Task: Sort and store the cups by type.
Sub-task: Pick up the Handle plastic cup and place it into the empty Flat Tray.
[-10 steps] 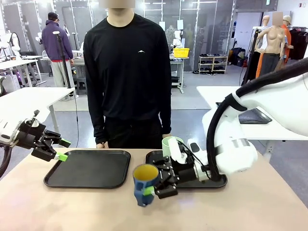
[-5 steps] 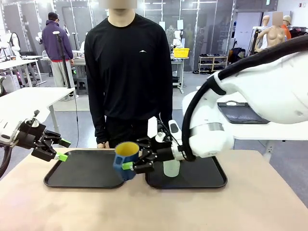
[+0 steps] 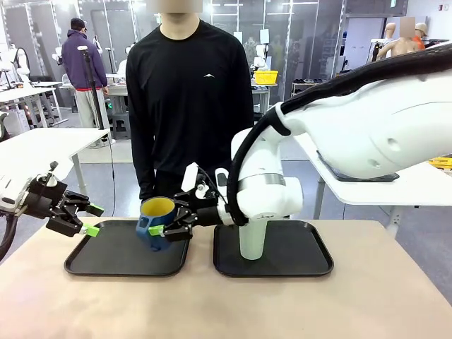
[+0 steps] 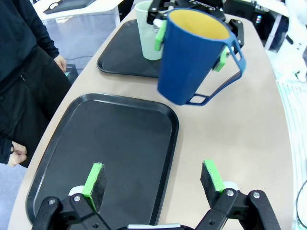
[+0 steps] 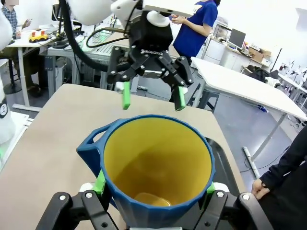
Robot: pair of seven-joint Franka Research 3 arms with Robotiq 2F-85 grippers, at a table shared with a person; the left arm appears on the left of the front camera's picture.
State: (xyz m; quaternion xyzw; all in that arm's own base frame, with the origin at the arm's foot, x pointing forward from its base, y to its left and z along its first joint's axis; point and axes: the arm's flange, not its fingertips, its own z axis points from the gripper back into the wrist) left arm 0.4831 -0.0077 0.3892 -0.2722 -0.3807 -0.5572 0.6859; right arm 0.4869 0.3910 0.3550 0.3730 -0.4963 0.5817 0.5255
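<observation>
The dark blue mug (image 3: 157,224) with a yellow inside hangs tilted over the right end of the left black tray (image 3: 113,251). My right gripper (image 3: 168,229) is shut on its body, green pads on both sides. In the left wrist view the mug (image 4: 192,57) floats past that tray's far corner (image 4: 110,143). The right wrist view looks down into the mug (image 5: 158,163). The pale mint tumbler (image 3: 252,240) stands upright on the right tray (image 3: 300,256). My left gripper (image 3: 88,220) is open above the left tray's left edge, holding nothing.
A person in black stands at the far edge of the table, a hand (image 4: 17,153) hanging near the left tray. The two trays lie side by side with a narrow gap. Bare tabletop (image 3: 226,304) runs along the front.
My right arm has carried the blue mug from the table's front middle to the left and away, over the left tray. The left gripper has stayed put.
</observation>
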